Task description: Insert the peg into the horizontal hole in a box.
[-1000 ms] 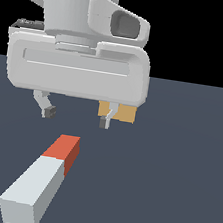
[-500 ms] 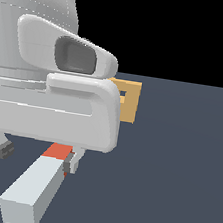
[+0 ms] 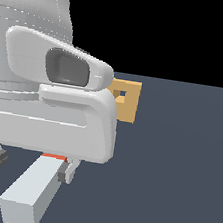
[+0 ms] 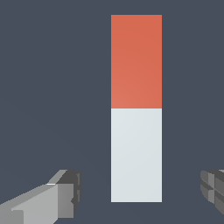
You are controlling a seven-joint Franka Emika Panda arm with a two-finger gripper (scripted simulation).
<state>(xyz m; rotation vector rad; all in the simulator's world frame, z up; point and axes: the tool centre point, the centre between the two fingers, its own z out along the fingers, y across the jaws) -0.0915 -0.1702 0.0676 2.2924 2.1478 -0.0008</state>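
Observation:
The peg (image 3: 30,192) lies flat on the dark floor, a light grey-white bar whose red end is mostly hidden under my hand in the exterior view. The wrist view shows the whole peg (image 4: 136,109), red half and white half. My gripper (image 3: 32,163) hangs open above the peg, its fingers (image 4: 65,192) set wide on either side of the white half without touching it. The tan box (image 3: 126,101) stands behind the hand, partly covered by it; part of its square hole (image 3: 121,92) shows.
The large white hand and arm body (image 3: 48,109) fill the exterior view's left and hide much of the floor there. Dark floor (image 3: 173,183) stretches to the exterior view's right.
The arm has come down and forward over the peg, now covering more of its red end but less of the box. The fingers stay open.

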